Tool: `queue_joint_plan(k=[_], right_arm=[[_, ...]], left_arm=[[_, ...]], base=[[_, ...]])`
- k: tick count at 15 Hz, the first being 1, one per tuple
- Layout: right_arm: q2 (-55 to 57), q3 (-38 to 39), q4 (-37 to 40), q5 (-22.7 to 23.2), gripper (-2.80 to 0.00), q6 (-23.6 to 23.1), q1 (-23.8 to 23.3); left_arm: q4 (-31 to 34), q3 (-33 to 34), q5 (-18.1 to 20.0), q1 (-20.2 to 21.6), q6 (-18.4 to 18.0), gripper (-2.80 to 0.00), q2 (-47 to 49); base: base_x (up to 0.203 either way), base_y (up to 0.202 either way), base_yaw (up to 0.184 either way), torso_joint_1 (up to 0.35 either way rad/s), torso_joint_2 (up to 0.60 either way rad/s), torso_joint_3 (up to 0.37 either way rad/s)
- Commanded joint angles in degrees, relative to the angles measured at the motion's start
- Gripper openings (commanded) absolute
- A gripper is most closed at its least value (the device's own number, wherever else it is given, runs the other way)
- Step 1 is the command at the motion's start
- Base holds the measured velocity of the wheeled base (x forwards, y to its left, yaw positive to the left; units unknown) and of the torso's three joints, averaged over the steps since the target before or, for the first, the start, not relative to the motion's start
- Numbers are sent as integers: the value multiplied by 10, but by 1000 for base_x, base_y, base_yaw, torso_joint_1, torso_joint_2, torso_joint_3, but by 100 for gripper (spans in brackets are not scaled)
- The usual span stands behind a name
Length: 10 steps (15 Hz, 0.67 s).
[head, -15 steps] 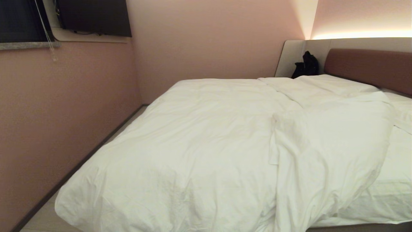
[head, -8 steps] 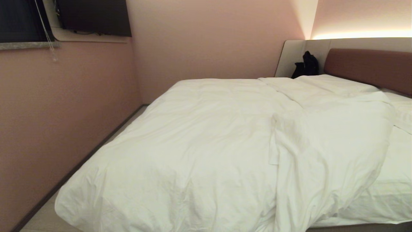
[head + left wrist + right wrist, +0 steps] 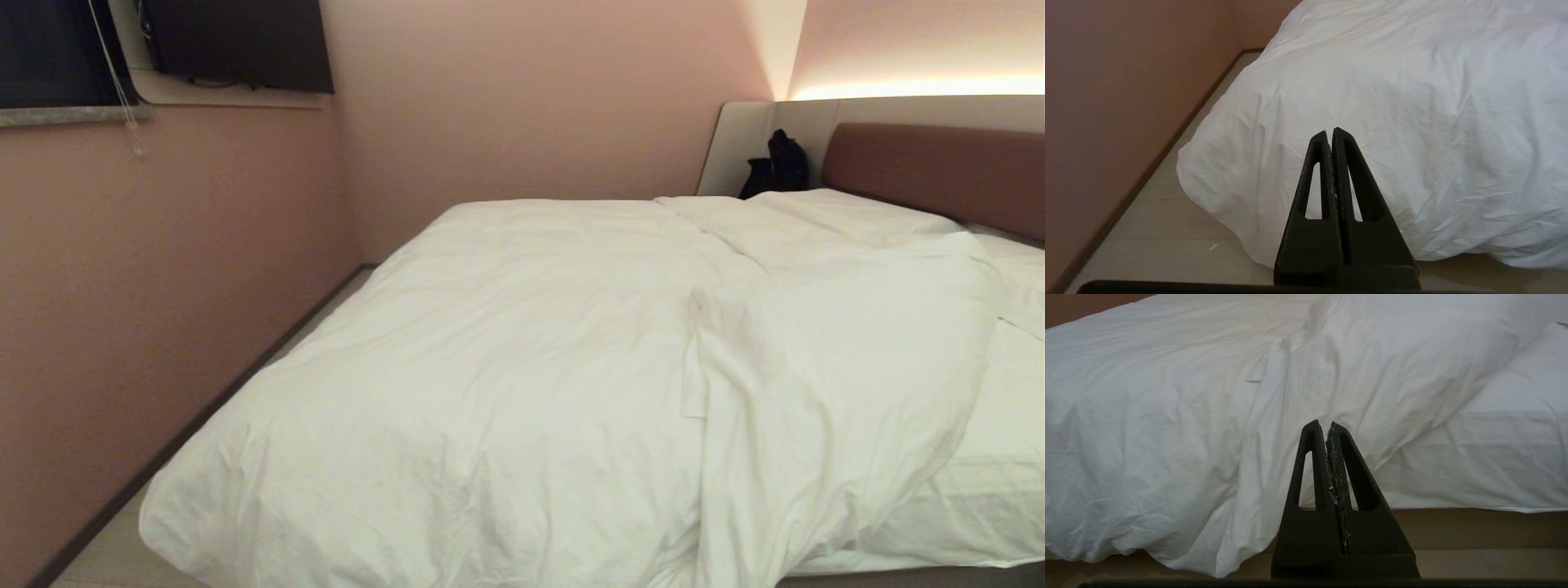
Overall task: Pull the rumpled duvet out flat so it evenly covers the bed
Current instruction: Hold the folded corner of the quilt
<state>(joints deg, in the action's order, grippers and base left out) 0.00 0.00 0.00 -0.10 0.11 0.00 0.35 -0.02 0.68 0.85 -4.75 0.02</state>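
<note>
rumpled white duvet [image 3: 506, 384] lay heaped across the bed [image 3: 939, 576], one fold bunched toward the brown headboard [image 3: 947, 175], bare sheet [image 3: 1004, 457] beside it, left pincer [image 3: 1331, 132] pressed together short of the duvet corner, right pincer [image 3: 1327, 425] pressed together, gripping nothing

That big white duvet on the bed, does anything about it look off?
Yes. The puffy white duvet is folded back on itself at the right, forming a bunched flap, which leaves the sheeted mattress of the bed bare at that corner.
</note>
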Motion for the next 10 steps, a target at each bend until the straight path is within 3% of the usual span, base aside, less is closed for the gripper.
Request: queue_joint_plan(k=[1, 3, 10], right_arm=[[0, 0, 0, 0, -280, 0, 0], [0, 0, 0, 0, -280, 0, 0], [0, 0, 0, 0, -280, 0, 0]], left_arm=[[-1, -1, -1, 0, 21, -280, 0], [-1, -1, -3, 0, 40, -280, 0], [-2, -1, -4, 0, 42, -280, 0]], base=[[0, 0, 0, 0, 0, 0], [0, 0, 0, 0, 0, 0], [0, 0, 0, 0, 0, 0]])
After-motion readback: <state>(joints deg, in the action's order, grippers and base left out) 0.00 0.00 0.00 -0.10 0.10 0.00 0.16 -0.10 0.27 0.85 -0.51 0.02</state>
